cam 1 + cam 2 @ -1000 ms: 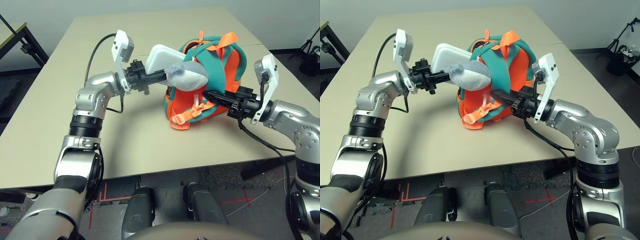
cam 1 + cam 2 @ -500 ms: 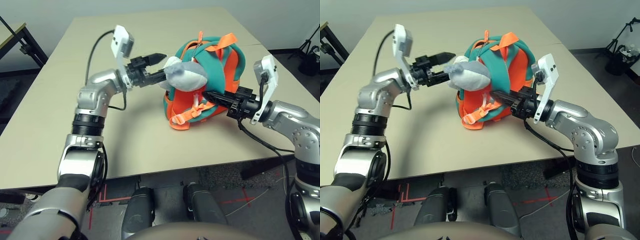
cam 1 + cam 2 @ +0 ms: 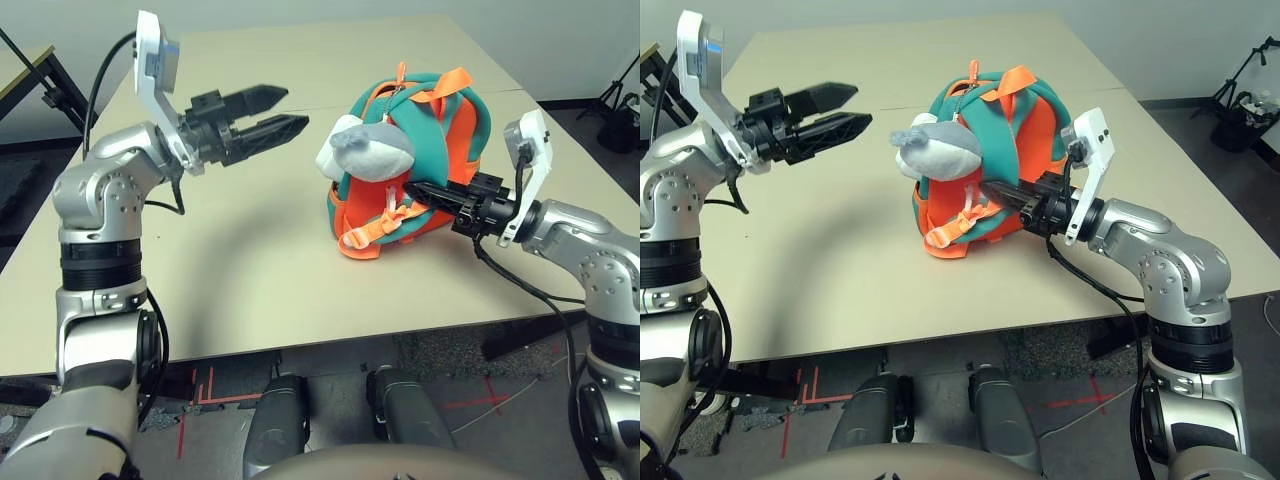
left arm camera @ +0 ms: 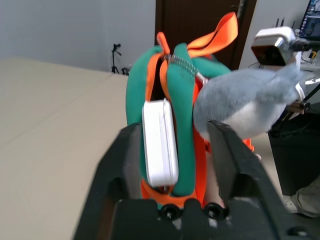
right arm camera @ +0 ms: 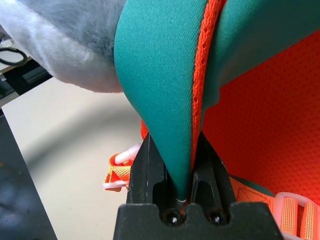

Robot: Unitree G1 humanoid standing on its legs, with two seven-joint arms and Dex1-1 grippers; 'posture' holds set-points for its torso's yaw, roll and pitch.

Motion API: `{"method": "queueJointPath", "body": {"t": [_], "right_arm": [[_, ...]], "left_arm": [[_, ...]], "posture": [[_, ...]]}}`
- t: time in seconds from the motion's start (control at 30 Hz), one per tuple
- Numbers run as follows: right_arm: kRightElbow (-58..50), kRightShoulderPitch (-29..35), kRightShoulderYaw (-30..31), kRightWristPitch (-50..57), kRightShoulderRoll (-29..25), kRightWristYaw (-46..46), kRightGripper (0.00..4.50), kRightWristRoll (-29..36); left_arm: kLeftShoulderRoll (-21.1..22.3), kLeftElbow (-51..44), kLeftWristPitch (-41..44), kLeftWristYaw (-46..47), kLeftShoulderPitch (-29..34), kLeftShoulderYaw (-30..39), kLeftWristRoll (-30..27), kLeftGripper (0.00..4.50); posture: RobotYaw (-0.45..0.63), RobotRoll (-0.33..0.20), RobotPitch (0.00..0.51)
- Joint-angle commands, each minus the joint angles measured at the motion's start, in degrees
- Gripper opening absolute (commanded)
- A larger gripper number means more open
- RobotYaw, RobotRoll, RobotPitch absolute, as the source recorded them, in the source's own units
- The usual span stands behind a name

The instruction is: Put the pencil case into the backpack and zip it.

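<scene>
Since case (image 4: 160,142) released, left gripper (image 3: 285,112) withdrawn, empty.

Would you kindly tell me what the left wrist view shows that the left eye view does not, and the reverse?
Left wrist view alone: the white pencil case standing on edge in the backpack's open slot.

Left eye view alone: the left gripper open and apart from the bag, and the right gripper pinching a teal edge.

Both: the backpack, its grey plush fin and its orange top loop.

one backpack (image 3: 420,160), one pencil case (image 4: 160,142), one table (image 3: 260,250), two hands
</scene>
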Motion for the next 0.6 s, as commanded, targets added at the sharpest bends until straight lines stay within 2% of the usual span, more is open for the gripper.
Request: {"method": "queueJointPath", "body": {"t": [0.03, 0.13, 0.33, 0.6], "right_arm": [[-0.4, -0.7, 1.0, -0.7, 0.1, 1.6, 0.23, 0.7], [-0.4, -0.7, 1.0, -0.9, 0.0, 1.6, 0.23, 0.7], [-0.5, -0.8, 1.0, -0.9, -0.1, 1.5, 0.23, 0.7], [-0.8, -0.7, 0.7, -0.9, -0.2, 1.2, 0.23, 0.7]], "left_arm": [[-0.2, -2.4, 0.7, 0.8, 1.6, -1.3, -0.5, 1.22], [-1.0, -1.8, -0.1, 1.4, 2.5, -2.1, 0.4, 0.04], [-3.4, 1.4, -4.6, 3.9, 3.0, -4.1, 4.0, 0.00], [-8.7, 5.2, -9.4, 5.5, 2.7, -6.0, 6.2, 0.00]], "posture": [[-0.11, 0.000, 0.079], [-0.11, 0.000, 0.078], [-0.12, 0.000, 0.076], [-0.12, 0.000, 0.078]]}}
